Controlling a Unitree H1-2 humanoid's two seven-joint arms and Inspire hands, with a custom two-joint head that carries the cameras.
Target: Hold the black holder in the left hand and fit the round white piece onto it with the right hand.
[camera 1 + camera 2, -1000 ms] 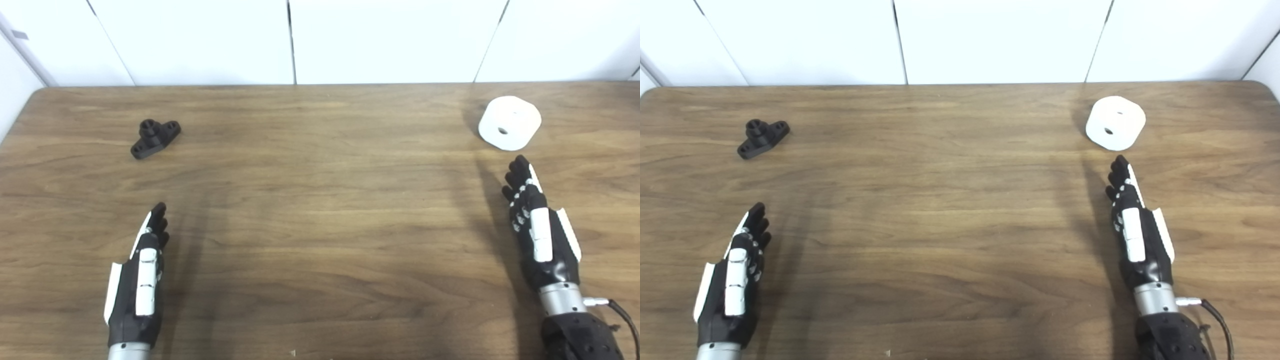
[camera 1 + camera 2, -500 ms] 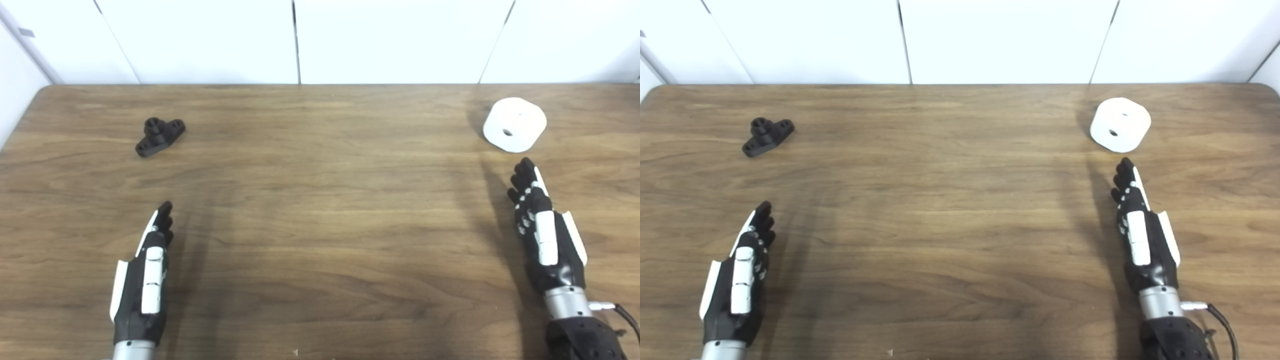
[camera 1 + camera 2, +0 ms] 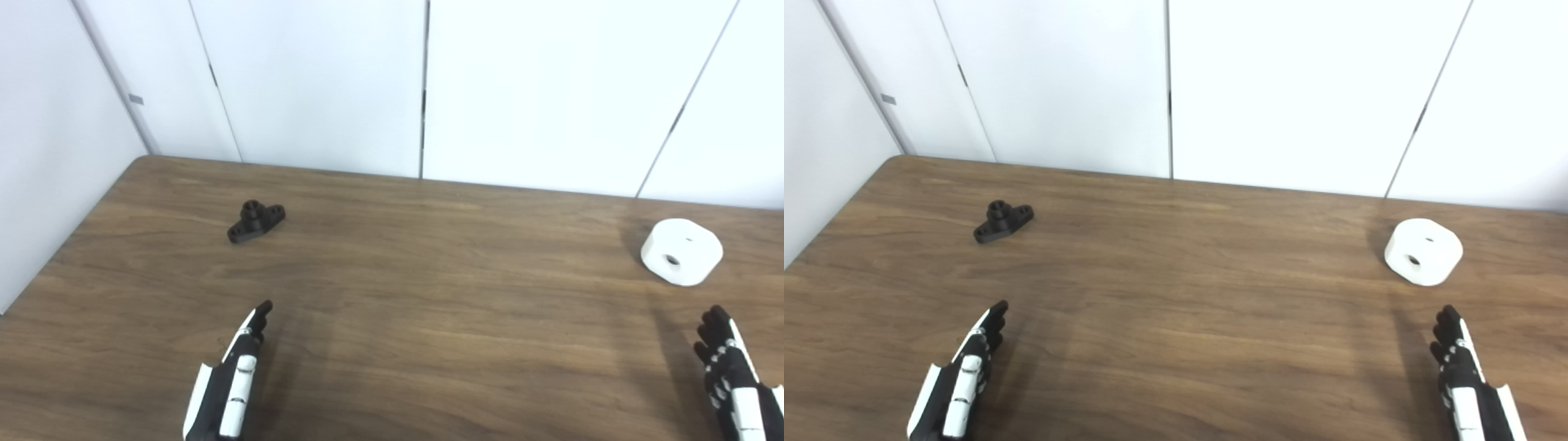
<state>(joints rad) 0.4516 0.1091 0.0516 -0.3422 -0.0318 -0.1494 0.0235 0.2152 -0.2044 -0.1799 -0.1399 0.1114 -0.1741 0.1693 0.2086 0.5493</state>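
Currently, both hands hang low over the near edge of the wooden desk (image 3: 429,318) and hold nothing. The left hand (image 3: 229,386) enters from the bottom left, turned edge-on, with its fingers (image 3: 260,312) extended and lying close side by side, pointing away from the robot. The right hand (image 3: 1464,373) enters from the bottom right in the same posture: fingers (image 3: 1448,327) straight, loosely together, closed on no object. Each hand is partly cut off by the lower picture border.

The black holder (image 3: 256,221) lies on the far left part of the desk, well apart from the left hand and beyond its fingertips. It rests flat on an elongated base with a hole visible at its far end and a short round boss rising from the middle. The base runs diagonally to the desk edge.

The round white piece (image 3: 682,252) lies on the far right part of the desk, ahead of the right hand and apart from it. It is a thick disc, tilted slightly toward the camera, with a dark central bore and a smaller hole near its upper rim.

The holder and the white piece are well apart, with bare wood between them. White wall panels (image 3: 318,86) stand behind the desk.
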